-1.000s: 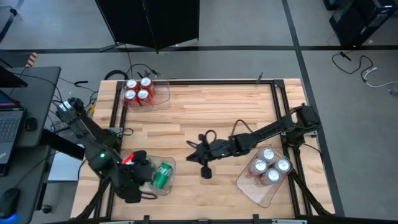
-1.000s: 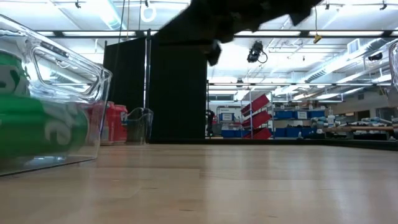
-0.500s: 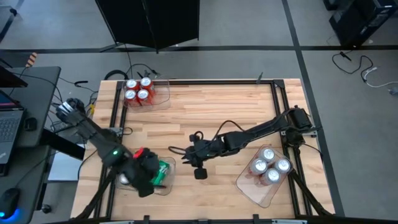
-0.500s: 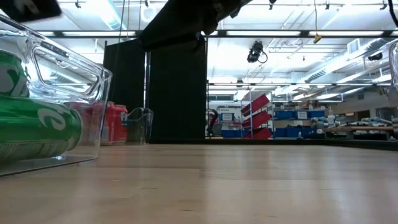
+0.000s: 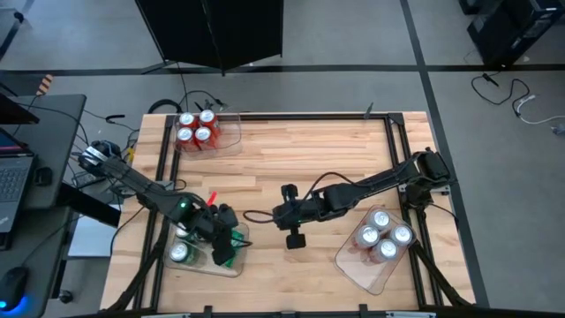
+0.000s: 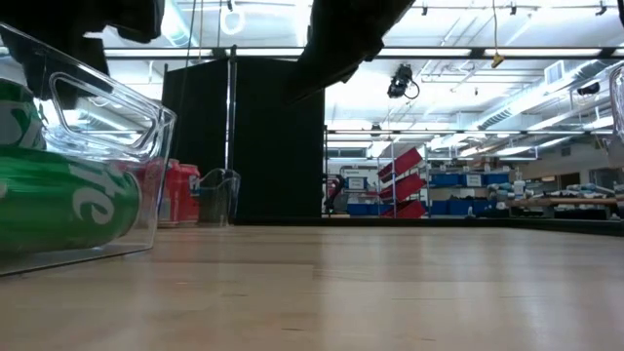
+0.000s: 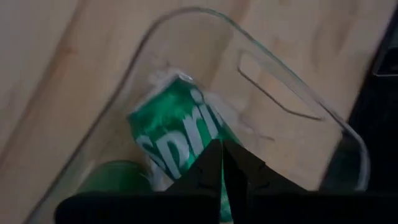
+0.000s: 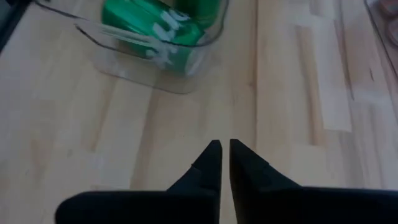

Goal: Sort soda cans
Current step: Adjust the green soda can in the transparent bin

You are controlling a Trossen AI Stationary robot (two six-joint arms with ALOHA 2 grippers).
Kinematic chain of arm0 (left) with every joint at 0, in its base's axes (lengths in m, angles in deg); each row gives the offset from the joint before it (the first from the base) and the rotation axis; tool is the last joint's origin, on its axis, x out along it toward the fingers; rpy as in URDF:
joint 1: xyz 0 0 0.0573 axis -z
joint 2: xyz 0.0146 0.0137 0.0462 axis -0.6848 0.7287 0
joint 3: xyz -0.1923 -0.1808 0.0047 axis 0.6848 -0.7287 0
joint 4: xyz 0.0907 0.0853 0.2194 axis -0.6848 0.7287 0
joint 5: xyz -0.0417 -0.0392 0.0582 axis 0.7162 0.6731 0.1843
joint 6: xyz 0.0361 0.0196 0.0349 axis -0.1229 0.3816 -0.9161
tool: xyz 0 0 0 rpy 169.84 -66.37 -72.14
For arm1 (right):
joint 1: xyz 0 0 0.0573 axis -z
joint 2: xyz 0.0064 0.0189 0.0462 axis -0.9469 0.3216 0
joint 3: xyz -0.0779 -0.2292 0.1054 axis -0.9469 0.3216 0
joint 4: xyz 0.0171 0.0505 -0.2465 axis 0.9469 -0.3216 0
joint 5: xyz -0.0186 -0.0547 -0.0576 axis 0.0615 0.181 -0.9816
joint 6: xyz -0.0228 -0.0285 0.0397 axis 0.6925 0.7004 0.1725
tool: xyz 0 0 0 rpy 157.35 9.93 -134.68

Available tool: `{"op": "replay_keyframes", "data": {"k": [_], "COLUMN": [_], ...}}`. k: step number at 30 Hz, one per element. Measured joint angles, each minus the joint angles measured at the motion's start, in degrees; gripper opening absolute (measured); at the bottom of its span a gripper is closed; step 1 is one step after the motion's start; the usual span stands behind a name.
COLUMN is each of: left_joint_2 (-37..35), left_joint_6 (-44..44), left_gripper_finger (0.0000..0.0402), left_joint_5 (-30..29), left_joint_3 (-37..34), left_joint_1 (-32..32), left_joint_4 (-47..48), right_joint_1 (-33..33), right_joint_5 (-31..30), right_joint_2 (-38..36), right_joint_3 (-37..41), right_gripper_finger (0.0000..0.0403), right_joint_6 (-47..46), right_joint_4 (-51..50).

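A clear tray [image 5: 244,233] at the near left holds green soda cans. One lies on its side [image 7: 180,124] [image 6: 58,200] [image 8: 163,30], and two stand upright with their silver tops showing [image 5: 181,253]. My left gripper [image 5: 222,240] [image 7: 222,149] is shut and points down into this tray, right over the lying can. My right gripper [image 5: 284,215] [image 8: 224,146] is shut above bare wood near the table's middle, to the right of the tray. Red cans [image 5: 196,128] stand in a tray at the far left. Silver-white cans [image 5: 381,237] stand in a tray at the near right. My left gripper's shut fingers [image 7: 208,163] come from above at the side of the lying green can [image 7: 198,134], which rests on the tray floor. Whether the tips touch it I cannot tell.
Bare wood lies between the three trays across the table's middle and far side. A black frame rail [image 5: 388,141] runs round the table edge. Cables [image 5: 177,106] lie beyond the far left corner, and a desk with a laptop [image 5: 13,177] stands to the left.
My left gripper has swung from the near left edge toward the right and now hangs over the tray, uncovering the upright cans. The lying green can has rolled a little inside the tray. My right gripper reached toward the tray, then drew back to the right.
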Motion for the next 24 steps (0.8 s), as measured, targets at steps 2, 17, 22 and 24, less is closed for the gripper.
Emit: {"op": "replay_keyframes", "data": {"k": [2, 17, 22, 24], "left_joint_2": [0.0, -0.04, -0.04, 0.14], "left_joint_6": [0.04, 1.52, 1.74, 1.85], "left_gripper_finger": [0.0031, 0.0226, 0.0274, 0.0282], "left_joint_5": [2.63, 9.43, 9.39, 9.34], "left_joint_3": [0.22, 1.05, 1.05, 1.05], "left_joint_1": [-1.02, -7.32, -8.88, -9.25], "left_joint_4": [0.16, -0.84, -0.78, -0.79], "right_joint_1": [0.0, -1.73, -1.73, -1.73], "right_joint_5": [-0.14, -0.12, -0.12, -0.12], "right_joint_2": [-0.02, -0.04, -0.04, -0.04], "right_joint_3": [0.0, 0.04, 0.07, 0.07], "right_gripper_finger": [0.0026, 0.0034, 0.0034, 0.0034], "right_joint_6": [-0.45, -0.28, -0.28, -0.28], "right_joint_4": [-0.22, -1.11, -1.13, -1.13]}}
